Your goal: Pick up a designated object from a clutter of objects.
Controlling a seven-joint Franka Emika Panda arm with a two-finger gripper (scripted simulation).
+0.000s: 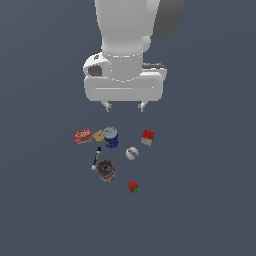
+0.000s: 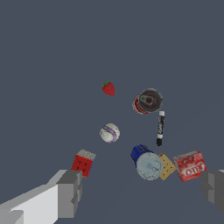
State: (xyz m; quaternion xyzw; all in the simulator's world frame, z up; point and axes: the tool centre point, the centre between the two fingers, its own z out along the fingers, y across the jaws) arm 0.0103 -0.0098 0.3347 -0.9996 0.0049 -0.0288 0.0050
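End effector (image 1: 124, 106) spread, empty; strawberry (image 1: 133, 187) red, green-topped, tiny.

Light flat and even, no clear source. Dim slate-grey surface (image 1: 210, 200) uniform, carrying no cast shadows. White arm (image 1: 125, 30) brightest, softly shaded toward its edges, no glare. Both renders sharp overall; small items coarse, pixelated. No edge distortion seen in wrist view. Nothing out of focus.
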